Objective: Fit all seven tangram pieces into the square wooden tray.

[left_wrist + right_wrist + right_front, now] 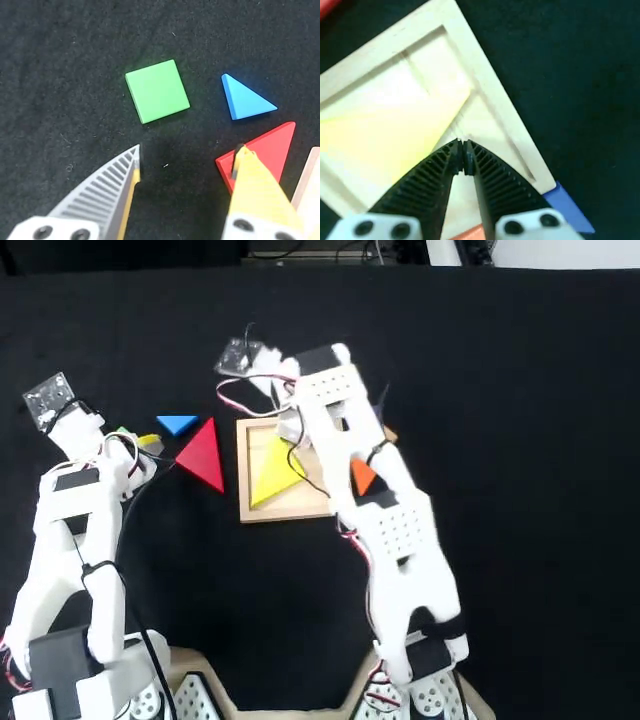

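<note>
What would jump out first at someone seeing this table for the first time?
The big yellow triangle lying inside the wooden tray at the middle of the black table stands out most, with the right arm's shut jaws over it. To the tray's left in the high view, a red triangle, a blue triangle and a green square lie loose by the left arm's open jaws.

left end effector (pixel 189 152) agape, right (pixel 463 147) closed

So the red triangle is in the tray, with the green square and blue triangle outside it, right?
No: the high view shows the yellow triangle in the tray; the red triangle lies outside beside it. The green square and blue triangle are outside, as said.
</note>
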Controlling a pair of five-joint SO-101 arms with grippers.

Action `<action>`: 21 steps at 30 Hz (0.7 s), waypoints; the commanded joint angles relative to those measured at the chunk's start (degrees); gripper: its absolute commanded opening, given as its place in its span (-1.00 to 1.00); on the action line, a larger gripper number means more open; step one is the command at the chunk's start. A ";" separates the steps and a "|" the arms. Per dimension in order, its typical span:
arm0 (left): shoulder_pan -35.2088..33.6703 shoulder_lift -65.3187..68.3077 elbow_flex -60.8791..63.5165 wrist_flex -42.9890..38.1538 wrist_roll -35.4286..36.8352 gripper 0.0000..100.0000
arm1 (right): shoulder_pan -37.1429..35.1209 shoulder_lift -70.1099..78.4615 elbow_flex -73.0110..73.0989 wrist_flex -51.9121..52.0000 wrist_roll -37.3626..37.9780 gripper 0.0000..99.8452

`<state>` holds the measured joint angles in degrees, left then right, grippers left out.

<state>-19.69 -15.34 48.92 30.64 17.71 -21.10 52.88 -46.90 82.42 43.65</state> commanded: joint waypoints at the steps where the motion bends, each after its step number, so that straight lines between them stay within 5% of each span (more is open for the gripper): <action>1: -0.57 -0.88 -0.75 -1.05 0.53 -0.41 | -2.29 1.01 -6.46 1.05 -0.26 -0.98; 13: -0.57 -0.88 -0.84 -0.88 0.53 -0.41 | -9.14 6.11 -17.89 2.64 -0.70 -0.98; 21: -0.57 -0.88 -0.92 -0.88 0.53 -0.41 | -3.87 5.76 -31.78 18.90 -0.88 -0.98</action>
<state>-19.69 -15.34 48.92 30.64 17.71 -28.57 59.82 -73.63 97.27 43.47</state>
